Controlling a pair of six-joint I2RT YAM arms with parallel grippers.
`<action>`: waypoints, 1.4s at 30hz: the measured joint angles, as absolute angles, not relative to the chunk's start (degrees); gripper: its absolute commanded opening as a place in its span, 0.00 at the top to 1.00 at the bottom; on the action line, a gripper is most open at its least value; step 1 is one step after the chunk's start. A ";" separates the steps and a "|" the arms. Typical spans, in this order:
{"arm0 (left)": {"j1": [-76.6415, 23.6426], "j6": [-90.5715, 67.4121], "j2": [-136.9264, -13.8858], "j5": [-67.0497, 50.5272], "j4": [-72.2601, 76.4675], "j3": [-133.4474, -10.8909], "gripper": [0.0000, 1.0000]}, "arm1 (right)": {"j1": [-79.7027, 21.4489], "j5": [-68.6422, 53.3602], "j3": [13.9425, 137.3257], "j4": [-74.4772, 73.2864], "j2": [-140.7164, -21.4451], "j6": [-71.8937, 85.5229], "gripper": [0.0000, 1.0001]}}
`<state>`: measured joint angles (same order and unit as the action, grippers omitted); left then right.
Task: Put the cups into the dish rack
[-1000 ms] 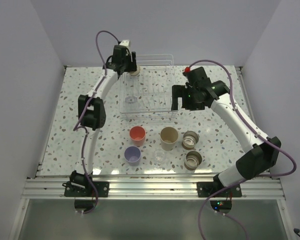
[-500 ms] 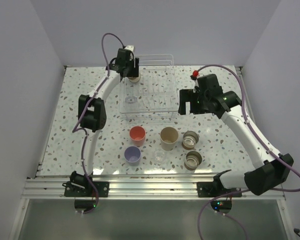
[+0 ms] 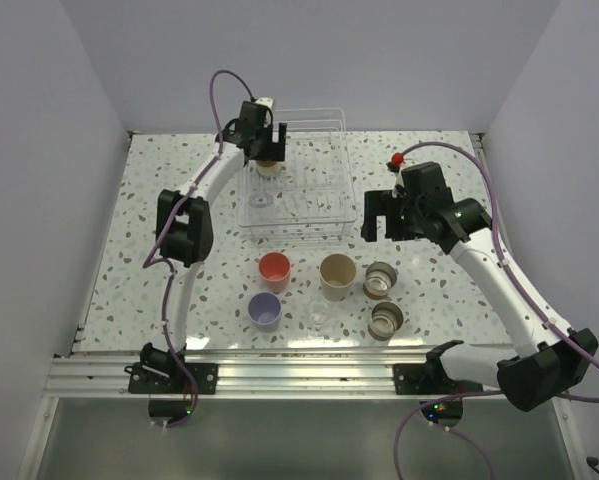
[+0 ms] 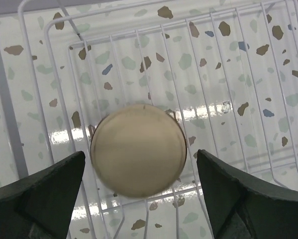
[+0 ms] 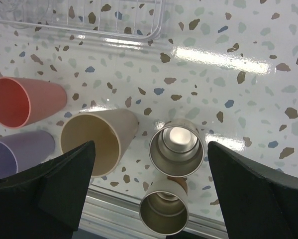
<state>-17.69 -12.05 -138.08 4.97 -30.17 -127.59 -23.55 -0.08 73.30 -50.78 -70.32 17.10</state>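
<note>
Since the left hand (image 3: 265,152) stands wide, clear of the upturned tan cup (image 4: 139,157) mid-frame in the dish rack (image 3: 309,195), best lift straight up; right hand (image 5: 151,145) gapes empty.

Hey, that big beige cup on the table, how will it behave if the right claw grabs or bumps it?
The beige cup stands upright, taller than its neighbours, so a bump near the rim may tip it. Its wall looks smooth and rigid, probably light plastic. A steel cup stands close beside it; a sideways push could knock that.
</note>
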 measured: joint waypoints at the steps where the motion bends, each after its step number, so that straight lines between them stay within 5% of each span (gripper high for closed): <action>1: -17.93 -12.25 -138.08 4.69 -30.20 -127.63 0.00 | -23.55 -0.08 73.21 -50.76 -70.26 17.15 0.02; 17: -18.22 -12.86 -135.04 4.80 -35.92 -131.22 0.00 | -23.44 -5.78 72.38 -49.45 -71.07 17.82 0.06; 29: -20.53 -12.84 -112.44 4.45 -33.63 -117.69 0.00 | -27.75 -16.16 70.67 -49.17 -84.16 16.49 0.48; 39: -20.64 -12.82 -107.09 3.27 -33.58 -109.82 0.00 | -32.34 -15.53 70.81 -48.93 -91.00 16.47 0.95; 42: -20.64 -12.82 -106.13 2.83 -33.54 -108.99 0.00 | -33.17 -15.05 71.33 -49.36 -92.53 16.47 1.00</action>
